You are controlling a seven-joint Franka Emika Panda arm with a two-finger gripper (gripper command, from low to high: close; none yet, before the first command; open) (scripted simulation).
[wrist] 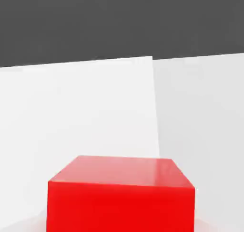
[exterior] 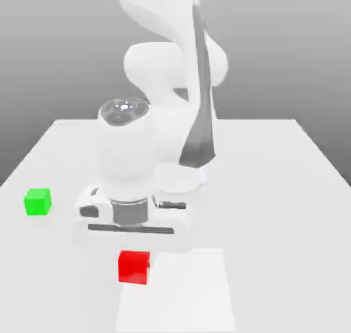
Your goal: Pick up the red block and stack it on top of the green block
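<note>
The gripper's fingers [exterior: 148,273] are closed on the red block [exterior: 134,267], near and to the right of the green block [exterior: 38,202].

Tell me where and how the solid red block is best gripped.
I'd come straight down from above and pinch the red block across two opposite upright sides, near their middle. Its boxy shape and flat faces suit parallel fingers, and the gripper already appears closed on it that way.
</note>
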